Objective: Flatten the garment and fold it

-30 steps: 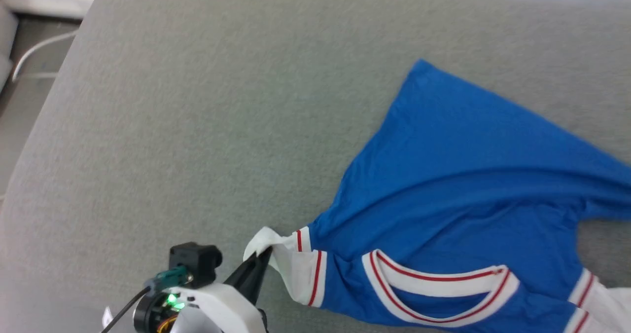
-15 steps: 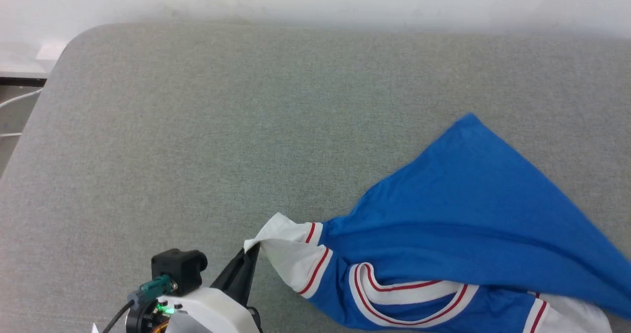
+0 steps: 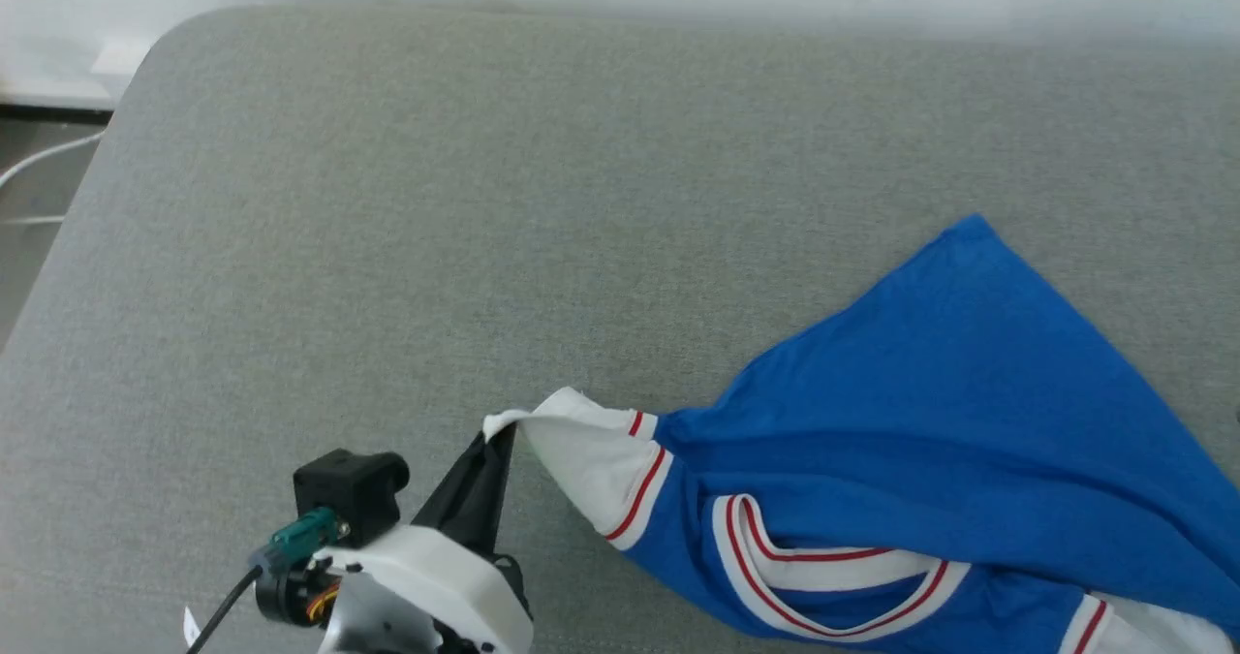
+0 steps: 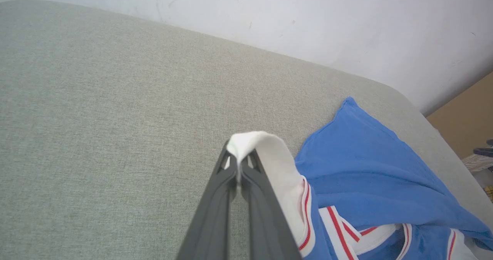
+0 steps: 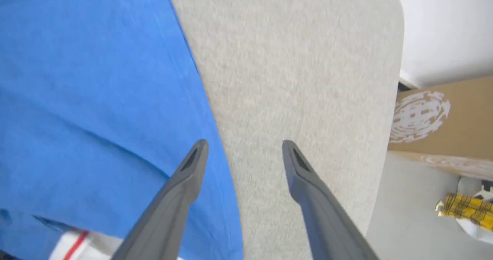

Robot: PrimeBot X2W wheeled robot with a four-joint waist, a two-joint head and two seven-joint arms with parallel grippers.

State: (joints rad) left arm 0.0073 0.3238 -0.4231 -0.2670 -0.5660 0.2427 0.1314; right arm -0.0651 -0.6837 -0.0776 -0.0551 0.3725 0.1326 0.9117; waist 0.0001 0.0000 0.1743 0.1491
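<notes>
My left claw (image 3: 502, 438), at the lower left of the head view, is pinched fully closed on the cuff of 1 white sleeve (image 3: 581, 451) and grips nothing else. In the left wrist view the cuff bulges out just above my closed tips. My right claw (image 5: 242, 146), seen in the right wrist view, is spread wide and empty. 1 finger hangs over the blue edge and the other over bare table (image 3: 387, 247). The garment (image 3: 920, 421) lies on the right half of the head view. From my grip it runs rightward through the striped collar (image 3: 852, 570) to a second sleeve (image 3: 1153, 637) at the lower right corner. Its blue body rises to a point at the upper right and is creased, not flat. I judge the step in hand to be the flattening. To do it well I would keep the cuff low and draw it toward the left of the frame. My right claw would take the opposite blue edge, so the pull is even and the folds slide out rather than bunch. My count is 1 garment, 2 sleeves, 1 collar, 2 claws and 1 cardboard box (image 5: 443, 117) beyond the table's far right edge.
</notes>
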